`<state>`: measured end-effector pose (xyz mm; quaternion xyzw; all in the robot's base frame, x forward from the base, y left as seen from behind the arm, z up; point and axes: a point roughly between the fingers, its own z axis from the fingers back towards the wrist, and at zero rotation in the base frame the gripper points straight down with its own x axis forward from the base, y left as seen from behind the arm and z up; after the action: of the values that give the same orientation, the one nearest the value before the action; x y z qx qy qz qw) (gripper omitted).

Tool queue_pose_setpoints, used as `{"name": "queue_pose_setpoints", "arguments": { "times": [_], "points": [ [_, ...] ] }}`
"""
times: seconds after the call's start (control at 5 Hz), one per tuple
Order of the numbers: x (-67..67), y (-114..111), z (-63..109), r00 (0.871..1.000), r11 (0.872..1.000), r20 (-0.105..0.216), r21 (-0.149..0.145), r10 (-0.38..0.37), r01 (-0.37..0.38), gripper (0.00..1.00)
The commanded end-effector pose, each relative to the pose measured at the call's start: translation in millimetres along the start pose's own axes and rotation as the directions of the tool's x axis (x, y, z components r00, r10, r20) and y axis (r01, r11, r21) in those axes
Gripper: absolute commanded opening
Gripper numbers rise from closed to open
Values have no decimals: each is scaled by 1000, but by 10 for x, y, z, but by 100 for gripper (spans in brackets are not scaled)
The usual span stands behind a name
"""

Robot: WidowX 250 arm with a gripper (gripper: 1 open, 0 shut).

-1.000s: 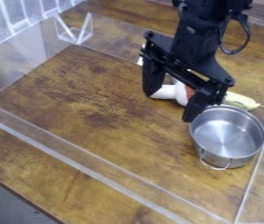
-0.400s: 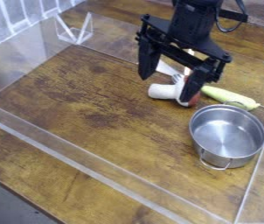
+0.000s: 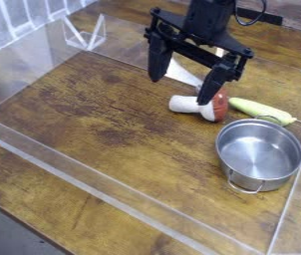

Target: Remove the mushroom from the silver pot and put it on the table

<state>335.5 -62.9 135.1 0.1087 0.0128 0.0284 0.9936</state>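
Mushroom on the table, behind-left of the silver pot.

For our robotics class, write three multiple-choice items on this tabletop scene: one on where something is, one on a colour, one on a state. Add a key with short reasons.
1. Where is the mushroom?
A. inside the silver pot
B. lying on the table
C. between the gripper's fingers

2. What colour is the mushroom's stem?
A. white
B. blue
C. black

3. How do the gripper's jaws stand?
A. shut on the mushroom
B. shut on nothing
C. open, holding nothing

Key: 1 B, it lies on its side on the table beside the silver pot, which is empty. 2 A, the stem is white, the cap reddish-brown. 3 C, the fingers stand wide apart above the mushroom.
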Motion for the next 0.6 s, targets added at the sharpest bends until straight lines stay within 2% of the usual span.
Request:
{"name": "queue_pose_setpoints", "arguments": {
  "times": [0.0, 0.4],
  "points": [
    [46, 13, 157, 999, 1000, 42, -15, 19, -19, 100],
    [-35, 125, 107, 1000, 1000, 27, -12, 16, -16, 100]
  ]
}}
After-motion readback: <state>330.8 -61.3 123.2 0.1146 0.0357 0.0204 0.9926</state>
